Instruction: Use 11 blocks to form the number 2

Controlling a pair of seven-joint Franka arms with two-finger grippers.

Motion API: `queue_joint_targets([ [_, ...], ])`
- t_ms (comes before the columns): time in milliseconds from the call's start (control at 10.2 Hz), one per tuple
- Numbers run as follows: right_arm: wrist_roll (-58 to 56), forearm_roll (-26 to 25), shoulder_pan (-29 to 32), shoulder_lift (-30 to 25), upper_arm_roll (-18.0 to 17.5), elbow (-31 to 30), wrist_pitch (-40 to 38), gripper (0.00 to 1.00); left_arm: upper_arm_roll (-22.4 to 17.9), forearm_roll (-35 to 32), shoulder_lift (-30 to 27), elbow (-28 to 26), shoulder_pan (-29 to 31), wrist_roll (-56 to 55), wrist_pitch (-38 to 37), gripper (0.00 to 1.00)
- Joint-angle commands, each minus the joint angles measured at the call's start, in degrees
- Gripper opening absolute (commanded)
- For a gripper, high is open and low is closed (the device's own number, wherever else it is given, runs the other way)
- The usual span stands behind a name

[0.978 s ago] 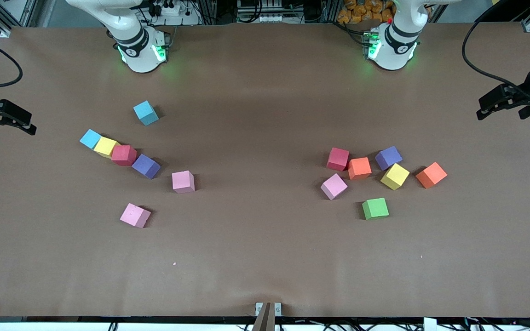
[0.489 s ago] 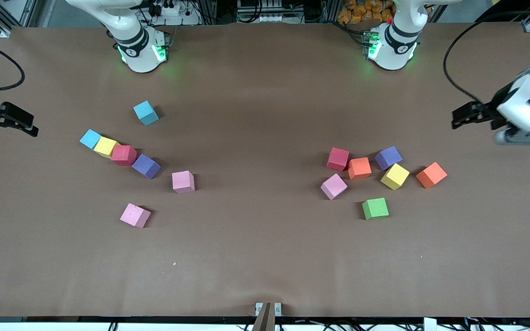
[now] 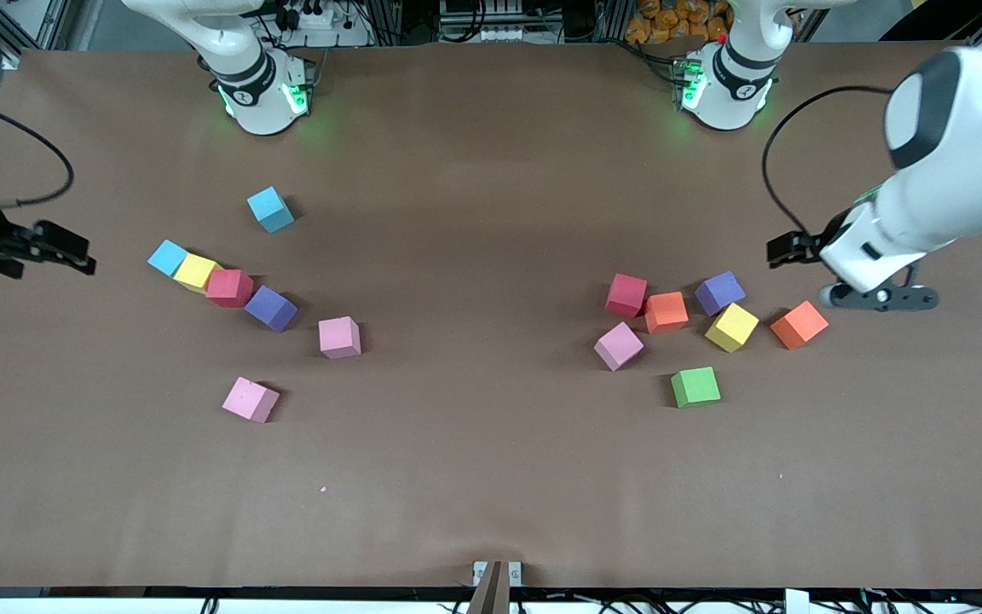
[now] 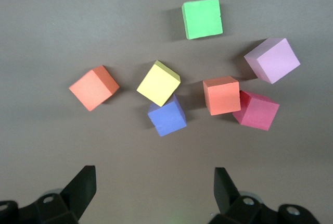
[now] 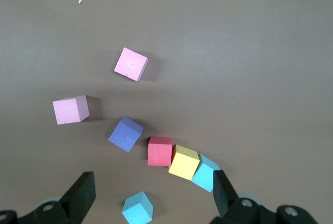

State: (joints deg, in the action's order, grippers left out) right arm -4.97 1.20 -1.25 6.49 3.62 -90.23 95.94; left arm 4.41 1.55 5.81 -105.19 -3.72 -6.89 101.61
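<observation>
With both tools wide apart and empty: left tool, right tool, loose blocks.

Blocks: matte foam, faintly grainy faces. Counter: matte brown paper-like cover. Arm shells: glossy white plastic.

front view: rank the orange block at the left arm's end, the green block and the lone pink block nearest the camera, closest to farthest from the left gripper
Left gripper is open, over the table at the left arm's end.
1. Orange block, at the left arm's end of the table.
2. Green block, nearer the camera.
3. Pink block, toward the right arm's end.
</observation>
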Motion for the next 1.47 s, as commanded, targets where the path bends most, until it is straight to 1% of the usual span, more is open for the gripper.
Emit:
queue_joint_targets([
  [0,0.0,0.2,-1.6,1.1,0.0,-3.7,5.2,1.0,0.3,1.1,2.9,-1.3,-0.6,-4.4,3.5,1.0],
  [98,0.0,0.2,-2.2,2.1,0.0,-4.9,8.1,1.0,0.5,1.1,4.5,-1.4,-1.2,-5.8,4.9,1.0],
  [293,0.0,0.2,-3.1,6.0,0.0,-6.8,15.0,1.0,0.6,1.1,7.4,-1.3,-1.6,-6.9,6.9,1.0],
  [489,-0.1,0.2,-4.2,10.4,0.0,-6.7,20.3,1.0,1.3,1.2,10.2,-1.1,-2.0,-8.1,9.9,1.0],
  [587,-1.4,0.1,-4.6,13.1,0.0,-6.4,22.8,1.0,1.4,1.1,11.8,-0.8,-2.5,-10.6,11.7,1.0],
  [685,-5.8,0.2,-5.2,15.5,0.0,-5.6,24.5,1.0,1.4,1.2,12.9,-0.6,-3.4,-11.0,12.9,1.0],
  [783,-9.0,0.6,-4.6,17.7,-0.2,-5.3,26.6,1.0,1.4,1.2,14.0,-0.4,-3.4,-11.1,13.6,1.0],
  [978,-15.9,5.2,-4.5,21.6,-0.1,-5.5,29.4,1.0,1.5,1.9,15.8,-0.1,-3.5,-11.6,13.7,1.0],
  [1076,-18.3,5.8,-4.5,22.7,0.0,-5.8,32.1,1.0,1.7,2.3,16.2,-0.3,-3.5,-12.2,13.7,1.0],
  [1370,-34.4,5.2,-4.3,24.4,0.1,-4.4,33.1,1.0,2.4,2.3,18.4,-0.1,-5.8,-15.9,15.4,1.0],
])
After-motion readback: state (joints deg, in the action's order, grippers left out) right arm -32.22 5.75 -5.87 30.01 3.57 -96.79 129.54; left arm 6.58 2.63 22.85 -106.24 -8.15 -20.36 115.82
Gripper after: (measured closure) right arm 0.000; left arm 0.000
